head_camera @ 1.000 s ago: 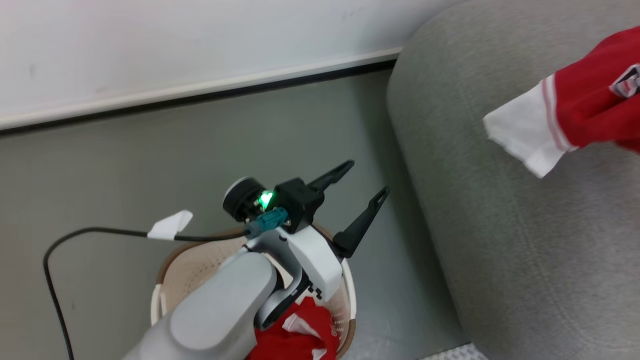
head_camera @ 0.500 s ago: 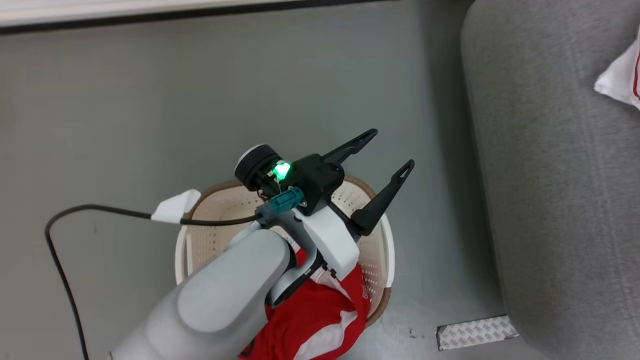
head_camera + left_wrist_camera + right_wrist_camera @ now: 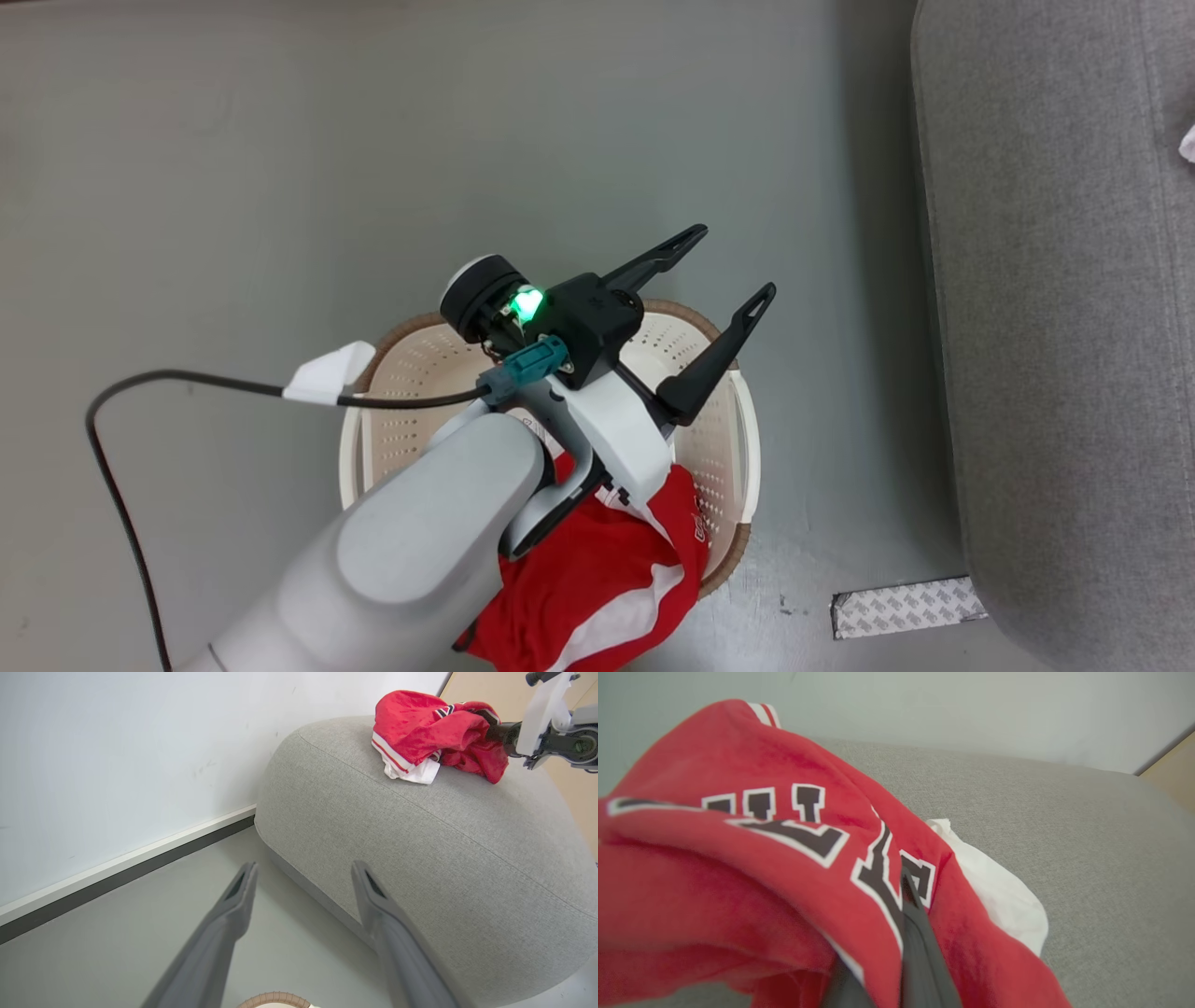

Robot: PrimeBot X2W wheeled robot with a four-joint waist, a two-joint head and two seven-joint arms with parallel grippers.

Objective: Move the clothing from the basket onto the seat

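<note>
Here, left gripper [image 3: 734, 260]: above the far rim of the basket, fingers pointing toward the seat, jaws wide apart, nothing between them.
Right gripper [image 3: 906, 879]: at the jersey on the seat, jaws together, clamped on a red fold; in the left wrist view, fingers buried in the bunched cloth.
Jersey [image 3: 784, 872]: red, with dark white-outlined letters; bunched on top of the seat near its rounded end, white trim lying on the grey fabric.
Garment [image 3: 597, 579]: red with a white stripe; in the near part of the basket, spilling over the near rim, partly hidden under the left forearm.
Basket [image 3: 411, 439]: cream, perforated, brown rim band; on the floor, beside the seat but apart from it.
Seat [image 3: 1055, 327]: grey woven, rounded, seam along the top; at the right of the head view.
Floor [image 3: 280, 187]: grey; patch of silver tape [image 3: 907, 607] near the seat's foot.
Cable [image 3: 187, 376]: black, white tag, running from the left wrist out over the floor.
</note>
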